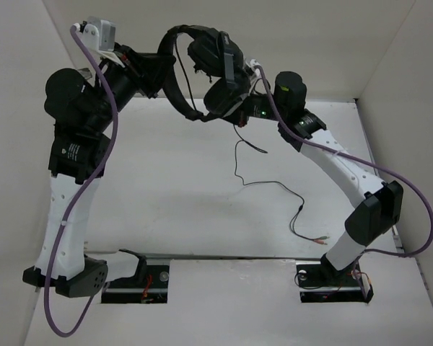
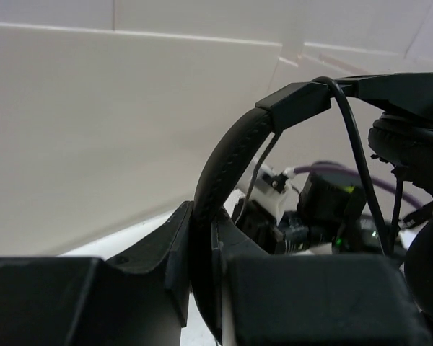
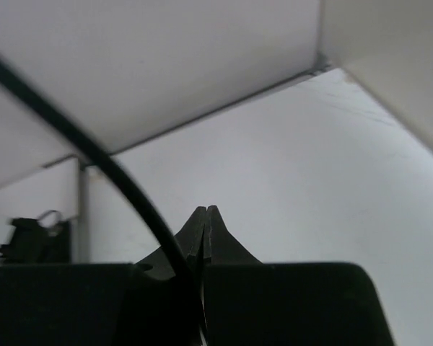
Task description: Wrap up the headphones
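headphones (image 1: 206, 58) are up in the air at the far end of the desk (image 1: 173, 187), held between both arms, not resting on anything.

left gripper (image 2: 202, 231): clamped on the headband (image 2: 231, 158), one finger on each face. Band is a curved padded strip with a matte leather-like skin and a stitched seam along the edge. It ends in a hard squared plastic slider block.

earcups (image 1: 224, 97): two round padded black cups, bunched one above the other beside the right wrist.

right gripper (image 3: 206, 213): tips pressed together into a thin wedge, no gap visible. The cable (image 3: 94, 151) comes in diagonally from upper left and disappears against the left finger (can't tell whether it's actually pinched lower down).

From the top view the cable is a thin, smooth black line dropping from the cups. It lies on the desk in loose kinks and forks near the end into small coloured plugs (image 1: 320, 241) close to the right arm's base.

desk is matte white, and the walls (image 1: 29, 43) are plain white panels.
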Motion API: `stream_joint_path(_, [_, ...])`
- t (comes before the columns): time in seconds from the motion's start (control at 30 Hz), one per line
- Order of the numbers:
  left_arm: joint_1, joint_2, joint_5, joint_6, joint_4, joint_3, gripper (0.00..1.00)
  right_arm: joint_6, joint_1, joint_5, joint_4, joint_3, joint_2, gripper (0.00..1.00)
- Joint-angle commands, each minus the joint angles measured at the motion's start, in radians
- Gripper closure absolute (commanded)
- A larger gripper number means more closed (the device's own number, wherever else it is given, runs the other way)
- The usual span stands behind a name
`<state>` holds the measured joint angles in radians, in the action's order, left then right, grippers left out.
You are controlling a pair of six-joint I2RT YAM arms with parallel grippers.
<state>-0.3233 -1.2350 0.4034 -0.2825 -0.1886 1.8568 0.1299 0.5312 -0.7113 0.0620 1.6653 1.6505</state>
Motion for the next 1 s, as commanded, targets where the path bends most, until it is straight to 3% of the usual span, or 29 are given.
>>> stream_joint_path(0.0, [0.037,0.002,-0.035,-0.136,0.150,0.080,1.00,0.386,-0.001,-0.195,-0.295,-0.064,-0.035,0.98])
stream_joint_path(0.2, [0.100,-0.023,-0.106,-0.179,0.176,0.123,1.00,0.735,0.012,-0.241,-0.646,-0.229,-0.054,0.90])
stream_joint_path(0.4, [0.149,-0.064,-0.245,-0.153,0.183,0.186,1.00,0.907,0.083,-0.278,-0.847,-0.346,-0.066,0.84])
stream_joint_path(0.63, [0.152,-0.090,-0.432,0.001,0.190,0.200,1.00,0.926,0.180,-0.333,-0.900,-0.411,-0.083,0.86])
stream_joint_path(0.8, [0.142,-0.083,-0.462,0.143,0.233,0.150,0.99,0.912,0.197,-0.373,-0.900,-0.395,-0.098,0.94])
stream_joint_path(0.97, [0.158,-0.096,-0.460,0.172,0.248,0.150,0.99,0.906,0.206,-0.408,-0.898,-0.400,-0.124,0.97])
